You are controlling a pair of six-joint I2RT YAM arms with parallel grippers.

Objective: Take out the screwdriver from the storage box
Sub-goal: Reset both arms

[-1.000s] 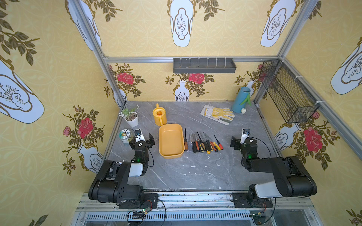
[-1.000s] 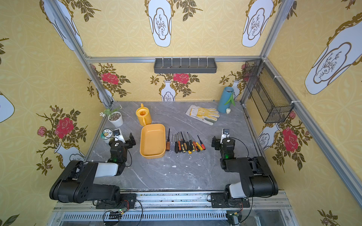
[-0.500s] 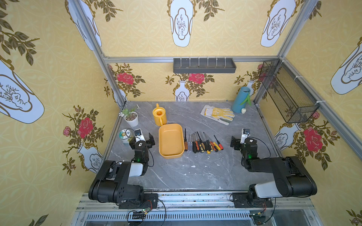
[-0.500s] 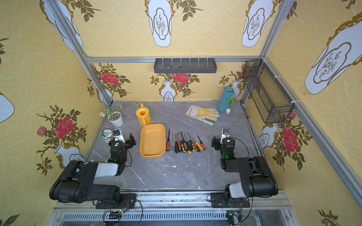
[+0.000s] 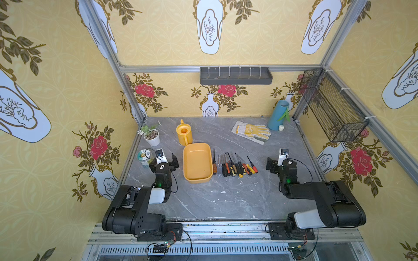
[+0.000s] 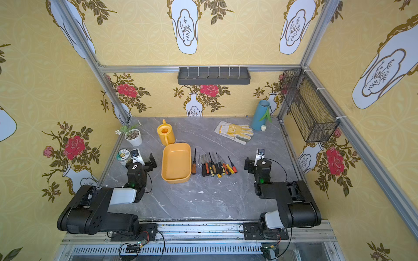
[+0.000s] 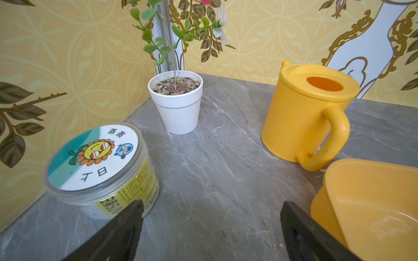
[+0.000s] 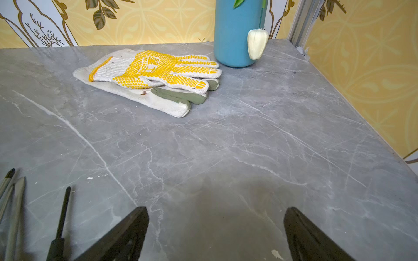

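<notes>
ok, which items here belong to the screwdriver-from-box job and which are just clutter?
Job: storage box, empty; screwdrivers in a row beside it.

Clutter: watering can, potted plant, round tin, gloves, blue vase, wire basket, wall tray.

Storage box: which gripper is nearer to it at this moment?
Left. The left gripper sits open right beside the storage box, at its side wall; the right gripper is far off, beyond the row of screwdrivers.

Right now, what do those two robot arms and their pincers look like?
The left arm and right arm are chunky black links, each with a white segment, a green light and thin black wrist cables. The left gripper and right gripper each have two black wedge-shaped fingers.
</notes>
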